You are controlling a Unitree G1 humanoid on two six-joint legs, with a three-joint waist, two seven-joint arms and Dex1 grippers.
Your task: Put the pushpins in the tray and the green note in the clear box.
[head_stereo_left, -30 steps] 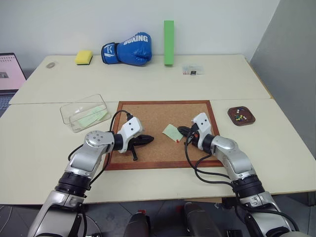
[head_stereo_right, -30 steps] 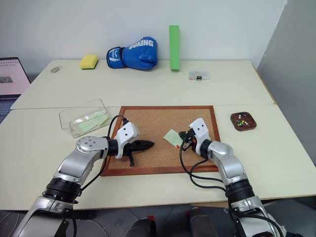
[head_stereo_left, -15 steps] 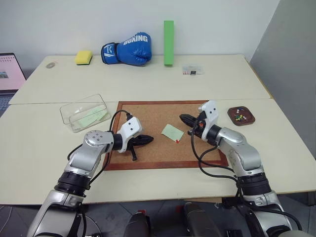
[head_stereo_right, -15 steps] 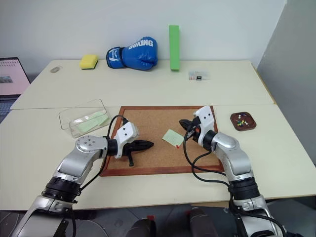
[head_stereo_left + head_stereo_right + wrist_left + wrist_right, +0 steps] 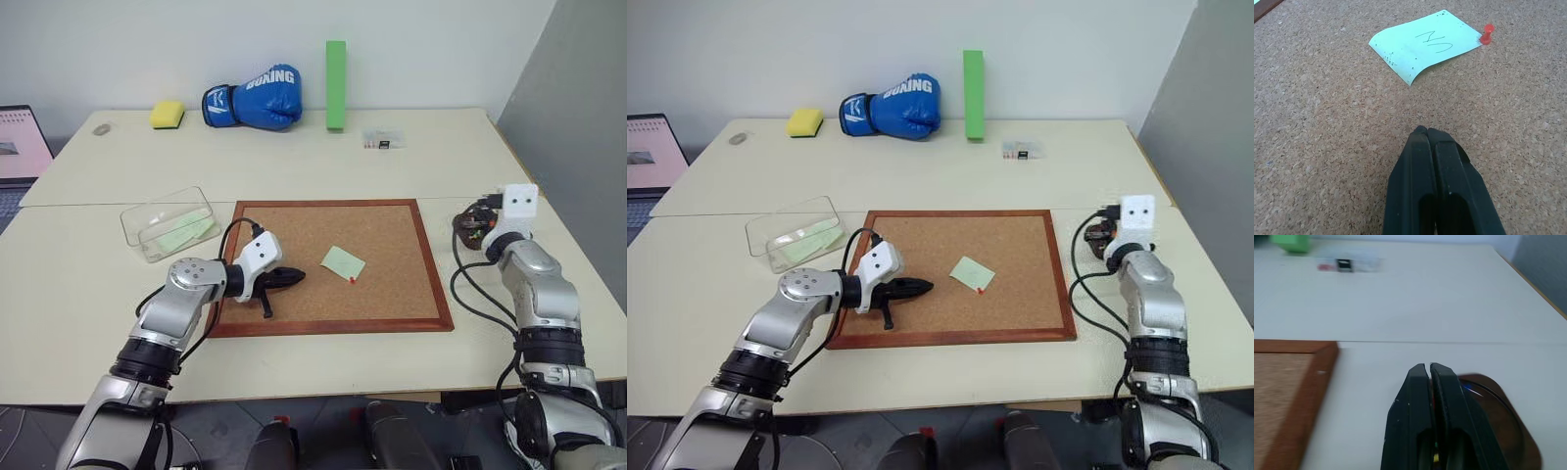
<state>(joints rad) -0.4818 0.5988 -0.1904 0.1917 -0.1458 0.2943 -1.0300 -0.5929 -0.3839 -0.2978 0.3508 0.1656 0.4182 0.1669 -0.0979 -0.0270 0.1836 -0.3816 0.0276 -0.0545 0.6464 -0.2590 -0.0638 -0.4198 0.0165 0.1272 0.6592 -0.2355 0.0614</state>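
The clear box point(image 5: 168, 222) sits near the desk's left edge, just off the corkboard's point(image 5: 333, 266) far left corner, with a pale green sheet or two lying flat inside it. The tray point(image 5: 479, 230) rests near the desk's right edge, beside the corkboard's far right corner; the right arm covers most of it, and what little shows through looks like small coloured pins, though I can't count them. The right gripper point(image 5: 1429, 369) hangs just above the tray's near rim, fingers pressed together; whether a pin is pinched between them is hard to make out. The green note point(image 5: 1425, 44) lies near the middle of the corkboard, one red pushpin point(image 5: 1487, 35) at its corner. The left gripper point(image 5: 1427, 132) is closed on nothing, poised over the cork short of the note.
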